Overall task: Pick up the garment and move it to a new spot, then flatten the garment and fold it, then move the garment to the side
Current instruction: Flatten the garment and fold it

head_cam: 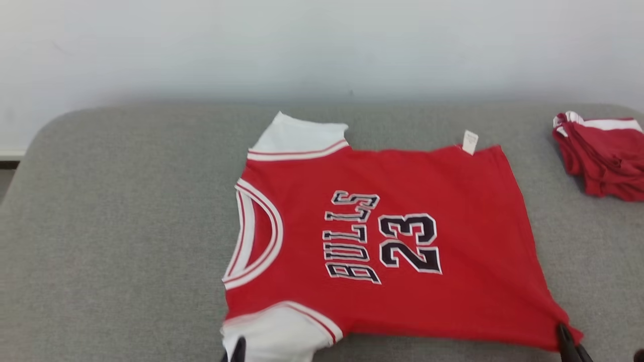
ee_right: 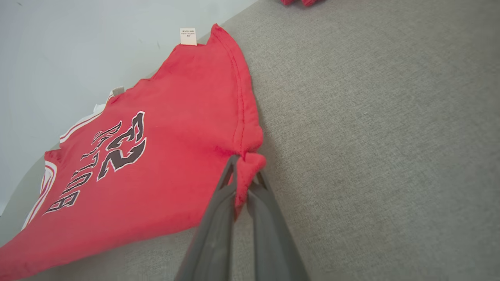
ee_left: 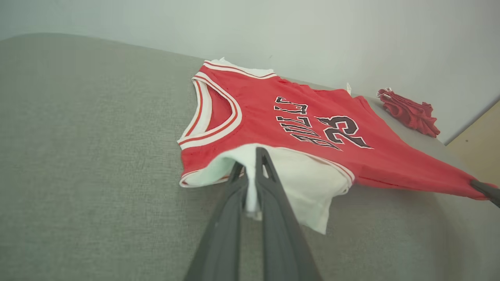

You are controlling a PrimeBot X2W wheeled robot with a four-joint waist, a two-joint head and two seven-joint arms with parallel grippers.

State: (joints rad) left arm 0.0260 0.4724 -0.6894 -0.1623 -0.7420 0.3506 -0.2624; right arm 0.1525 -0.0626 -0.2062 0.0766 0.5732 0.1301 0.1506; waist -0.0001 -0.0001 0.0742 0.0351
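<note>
The garment (head_cam: pixel 453 201) is a red jersey with white sleeves and "BULLS 23" on it, spread flat on the grey padded surface (head_cam: pixel 126 226), neck to the left. My left gripper (ee_left: pixel 250 160) is shut on the near white sleeve (ee_left: pixel 308 183); its tip shows at the bottom edge of the head view (head_cam: pixel 237 349). My right gripper (ee_right: pixel 246 168) is shut on the near red hem corner, which bunches between its fingers, at the lower right of the head view (head_cam: pixel 568 342). The cloth is drawn taut between the two grips along the near edge.
A second red and white cloth bundle (head_cam: pixel 604 156) lies crumpled at the far right of the surface. A pale wall (head_cam: pixel 322 45) runs right behind the surface's far edge. Bare grey fabric stretches to the left of the jersey.
</note>
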